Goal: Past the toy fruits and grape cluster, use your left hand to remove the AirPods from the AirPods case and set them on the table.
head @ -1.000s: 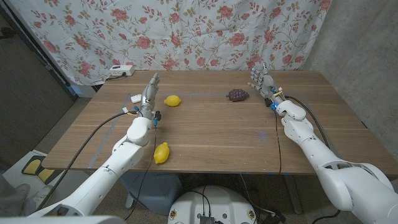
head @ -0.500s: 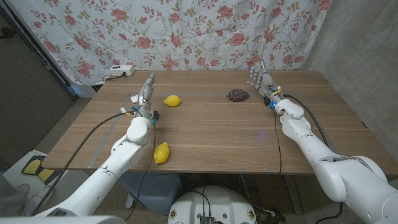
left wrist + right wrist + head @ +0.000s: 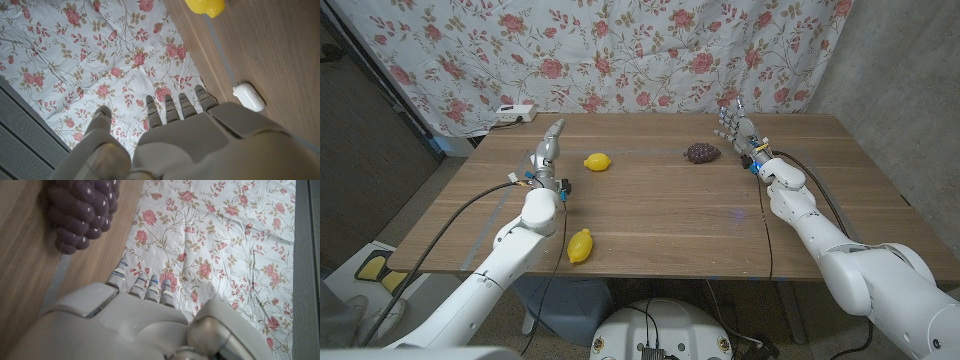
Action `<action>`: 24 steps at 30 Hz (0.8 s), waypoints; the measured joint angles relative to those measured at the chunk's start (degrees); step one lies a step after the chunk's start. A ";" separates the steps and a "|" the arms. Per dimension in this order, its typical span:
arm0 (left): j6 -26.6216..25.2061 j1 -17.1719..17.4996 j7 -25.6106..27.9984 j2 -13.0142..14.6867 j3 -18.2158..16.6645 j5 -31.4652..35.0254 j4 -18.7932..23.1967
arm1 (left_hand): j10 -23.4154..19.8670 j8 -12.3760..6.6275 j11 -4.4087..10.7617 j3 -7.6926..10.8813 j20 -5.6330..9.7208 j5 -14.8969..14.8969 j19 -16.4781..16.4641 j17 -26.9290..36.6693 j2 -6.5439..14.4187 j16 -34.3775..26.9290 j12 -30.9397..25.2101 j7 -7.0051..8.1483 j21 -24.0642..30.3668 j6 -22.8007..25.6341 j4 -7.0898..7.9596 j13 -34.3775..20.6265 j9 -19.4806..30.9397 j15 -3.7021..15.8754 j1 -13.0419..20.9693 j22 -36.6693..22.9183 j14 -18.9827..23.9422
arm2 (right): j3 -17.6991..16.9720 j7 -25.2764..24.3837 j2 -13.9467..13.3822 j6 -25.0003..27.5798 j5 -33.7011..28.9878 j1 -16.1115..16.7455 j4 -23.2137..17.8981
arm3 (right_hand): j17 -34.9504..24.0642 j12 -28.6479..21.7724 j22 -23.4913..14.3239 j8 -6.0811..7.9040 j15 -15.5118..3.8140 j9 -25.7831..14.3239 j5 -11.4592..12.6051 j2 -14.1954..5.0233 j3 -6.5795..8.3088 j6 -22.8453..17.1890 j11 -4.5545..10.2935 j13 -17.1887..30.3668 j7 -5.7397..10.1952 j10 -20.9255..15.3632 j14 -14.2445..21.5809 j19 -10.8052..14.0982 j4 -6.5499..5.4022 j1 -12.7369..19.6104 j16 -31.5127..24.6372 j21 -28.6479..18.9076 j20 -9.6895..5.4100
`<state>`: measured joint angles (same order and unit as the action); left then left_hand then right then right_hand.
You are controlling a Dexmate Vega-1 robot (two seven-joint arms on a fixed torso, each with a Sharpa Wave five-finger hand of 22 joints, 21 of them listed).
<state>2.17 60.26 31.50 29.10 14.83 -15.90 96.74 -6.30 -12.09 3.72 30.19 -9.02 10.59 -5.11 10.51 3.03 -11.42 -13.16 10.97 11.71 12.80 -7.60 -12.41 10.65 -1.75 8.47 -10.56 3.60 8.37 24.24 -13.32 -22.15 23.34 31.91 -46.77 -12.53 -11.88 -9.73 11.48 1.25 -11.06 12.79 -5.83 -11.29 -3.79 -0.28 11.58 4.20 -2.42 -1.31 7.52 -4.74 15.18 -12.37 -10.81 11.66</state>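
Both hands hold nothing, fingers apart: the left hand [image 3: 549,150] stands just beside the white AirPods case [image 3: 248,97], the right hand [image 3: 738,128] near the grape cluster [image 3: 701,152].

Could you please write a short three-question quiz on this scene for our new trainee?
1. True or false: the left hand is holding the AirPods case.
2. How many toy lemons lie on the wooden table?
3. Which hand stands nearer the grape cluster: A) left, B) right?

Key: 1. False; its fingers are spread beside the case. 2. Two: one far, one at the near edge. 3. B.
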 measured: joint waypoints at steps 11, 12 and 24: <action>-2.30 0.60 2.07 -0.33 -0.80 1.45 1.23 | 1.94 2.81 -0.14 0.24 -0.72 -0.02 -0.11 0.21 -0.72 -0.11 0.25 1.16 0.48 -10.77 -1.19 -0.26 -0.26 -0.78 2.05 -0.27 1.84 | -0.14 -0.12 0.33 0.32 -0.24 0.02 0.20 | 0.00 0.00 0.00 0.00 0.00 0.00 0.00 0.00 0.00 0.00 0.23 0.00 0.00 -0.23 0.00 0.00 0.00 0.00 0.00 0.00 0.00; -2.39 0.62 2.14 -0.36 -0.83 1.45 1.24 | 2.14 2.85 -0.34 0.24 -0.72 -0.22 -0.11 0.30 -0.96 -0.11 0.25 1.13 0.48 -12.37 -1.18 -0.26 -0.26 -0.59 2.30 -0.26 1.64 | -0.14 -0.12 0.34 0.33 -0.24 0.02 0.23 | 0.00 0.00 0.00 0.00 0.00 0.00 0.00 0.00 0.00 0.00 0.23 0.00 -0.01 -0.23 0.00 0.00 0.00 0.00 0.00 0.00 0.00; -6.02 1.09 4.48 -1.36 -1.64 2.19 4.41 | -1.40 2.84 -1.26 -0.42 -1.43 -0.45 0.62 0.30 -1.94 0.28 -1.15 0.48 0.48 -21.02 -1.31 -0.53 -0.26 -0.62 2.62 -0.26 0.75 | -0.23 0.00 0.67 0.28 -0.46 -0.28 1.13 | 0.00 0.00 0.00 0.00 0.00 0.00 0.00 -0.23 0.00 0.00 0.22 0.00 -0.01 -0.22 0.00 0.00 0.00 0.23 0.00 0.00 0.00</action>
<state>-3.85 61.35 35.98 27.75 13.19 -13.71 101.15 -7.70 -9.24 2.46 29.76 -10.46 10.14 -4.50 10.81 1.09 -11.14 -14.31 11.45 12.20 -8.23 -8.91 -12.94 10.39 -2.37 11.09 -10.82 4.35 8.15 24.25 -12.65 -21.87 22.88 31.64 -45.64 -12.53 -11.88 -9.73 11.48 1.25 -11.06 12.79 -6.06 -11.29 -3.78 -0.06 11.58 4.19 -2.64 -1.31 7.53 -4.74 15.40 -12.37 -10.81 11.66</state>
